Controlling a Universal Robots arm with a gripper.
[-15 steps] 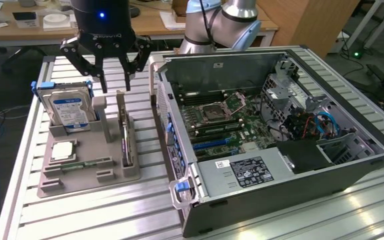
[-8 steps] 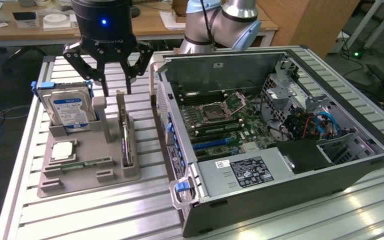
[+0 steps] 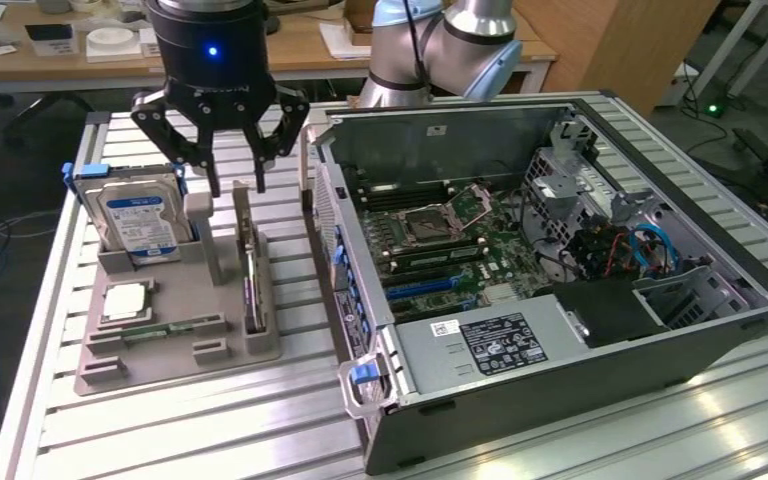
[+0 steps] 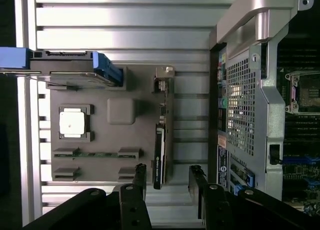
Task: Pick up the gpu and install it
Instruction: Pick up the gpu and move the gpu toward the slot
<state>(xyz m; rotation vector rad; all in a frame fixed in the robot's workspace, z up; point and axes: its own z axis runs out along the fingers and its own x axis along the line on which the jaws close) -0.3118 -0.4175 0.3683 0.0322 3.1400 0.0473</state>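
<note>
- The gpu (image 3: pixel 253 285) is standing on edge in a slot of the grey holder tray (image 3: pixel 177 360), on the side facing the open computer case (image 3: pixel 558 300)
- The end effector (image 3: pixel 237 182) is hovering above the card, clear of it, fingers spread wide and gripping nothing
- A hard drive (image 3: pixel 141 222), a processor chip (image 3: pixel 128 300) and a memory stick (image 3: pixel 171 328) are sitting in the same tray on the slatted metal desk (image 3: pixel 224 430)
</note>
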